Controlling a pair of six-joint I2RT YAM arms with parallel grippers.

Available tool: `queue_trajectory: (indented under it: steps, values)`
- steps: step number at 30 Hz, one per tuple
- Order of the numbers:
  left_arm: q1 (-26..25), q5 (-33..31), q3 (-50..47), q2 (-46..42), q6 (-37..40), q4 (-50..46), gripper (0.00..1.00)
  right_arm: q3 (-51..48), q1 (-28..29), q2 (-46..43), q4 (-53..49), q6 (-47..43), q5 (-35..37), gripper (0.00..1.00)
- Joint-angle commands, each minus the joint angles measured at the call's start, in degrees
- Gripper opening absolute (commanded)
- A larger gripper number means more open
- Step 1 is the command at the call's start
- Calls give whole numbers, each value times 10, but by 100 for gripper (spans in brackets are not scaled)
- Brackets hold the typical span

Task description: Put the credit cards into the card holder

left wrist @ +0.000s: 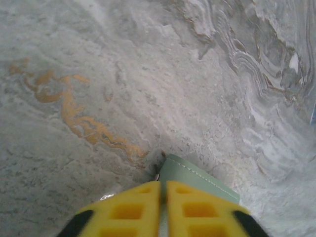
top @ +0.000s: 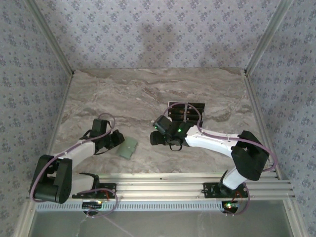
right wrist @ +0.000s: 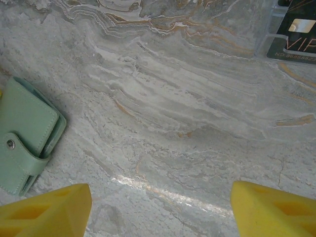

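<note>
Green card holder (right wrist: 27, 133) snapped shut; cards (top: 186, 112) in clear tray (right wrist: 262, 45).

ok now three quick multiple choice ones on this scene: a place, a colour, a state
1. Where is the card holder? A) beside the left gripper B) in the far right corner C) in mid-air
2. Its colour? A) black B) pale green C) red
3. The right gripper is: A) open B) shut on a card C) shut on the holder
Answers: 1 A, the top view shows it at that gripper's tip; 2 B, plainly sage green; 3 A, its fingers stand wide apart over bare table.
</note>
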Motion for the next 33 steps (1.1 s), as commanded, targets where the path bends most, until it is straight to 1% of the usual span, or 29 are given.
queue_trajectory:
  steps: [1, 6, 7, 9, 10, 11, 12, 16, 19, 23, 24, 33]
  values:
    - [-11, 2, 9, 8, -3, 11, 0, -8, -1, -13, -2, 13, 2, 76]
    - [-23, -12, 12, 3, -19, 13, 0, -8, 4, -6, 8, 17, -4, 76]
    - [-24, -21, 13, -2, -23, 8, 3, -7, 5, -2, 12, 20, -8, 76]
    - [-25, -43, 12, -21, -34, -8, 37, -2, 11, 9, 19, 23, -17, 76]
    - [-25, -59, 12, -36, -41, -21, 52, 2, 14, 17, 24, 25, -22, 76]
    - [-25, -73, 13, -51, -46, -36, 62, 8, 19, 27, 28, 27, -27, 76]
    - [-25, -86, 14, -64, -48, -51, 66, 13, 23, 37, 32, 29, -30, 76]
    - [-25, -131, 17, -107, -63, -112, 69, 43, 35, 88, 55, 34, -58, 75]
    - [-26, -148, 11, -126, -79, -133, 69, 68, 42, 122, 68, 34, -78, 73]
    - [-28, -158, -4, -142, -90, -137, 69, 92, 47, 159, 77, 37, -97, 69]
    - [-28, -159, -8, -144, -92, -138, 69, 113, 46, 167, 82, 39, -101, 68]
    - [-29, -156, -31, -154, -101, -127, 69, 155, 46, 222, 101, 52, -128, 61]
